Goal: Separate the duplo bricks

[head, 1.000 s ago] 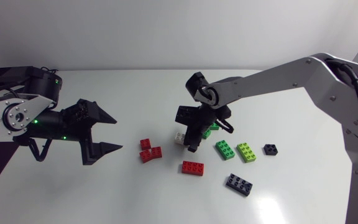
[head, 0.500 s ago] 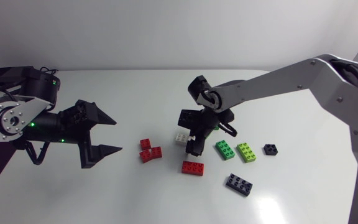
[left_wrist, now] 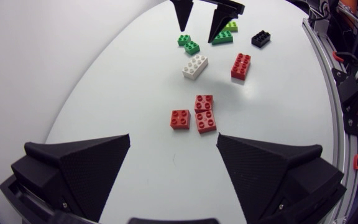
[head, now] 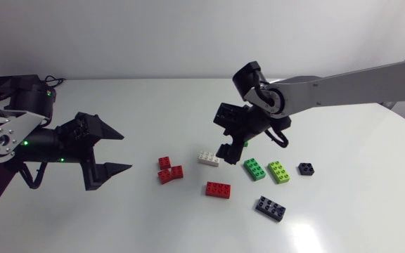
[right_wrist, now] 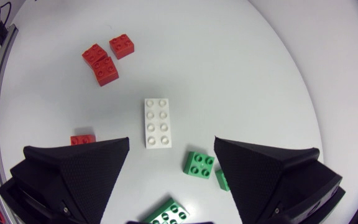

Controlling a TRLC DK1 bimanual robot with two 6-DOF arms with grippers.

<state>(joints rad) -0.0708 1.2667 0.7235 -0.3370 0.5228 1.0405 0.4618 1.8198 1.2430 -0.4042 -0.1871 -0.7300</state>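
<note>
- The right gripper (head: 232,146) hangs over the middle of the table (head: 153,98). Its wedge fingers are spread and grasp nothing, and the right wrist view shows green bricks in the gap.
- The white brick (head: 209,158) lies flat, studs up, just ahead of those fingers and touches no other brick. I judge it already separated, so it needs no holding.
- A small green brick (right_wrist: 200,164) sits close beside the right fingers, apart from the white one.
- The left gripper (head: 124,151) is likewise released, jaws wide. It is held at its own side and faces the red cluster (head: 169,170) (two of these reds touch; whether they are pressed together I cannot tell).
- That cluster looks like the likeliest work left, and a bare lane runs from the left gripper straight to it.
- The red long brick (head: 218,190), green brick (head: 254,169), lime brick (head: 280,171), small black brick (head: 306,169) and long black brick (head: 270,207) lie singly but near one another, so room there is tight.
- All bricks sit well in from the table's edges. The widest open surface lies toward the far edge.
</note>
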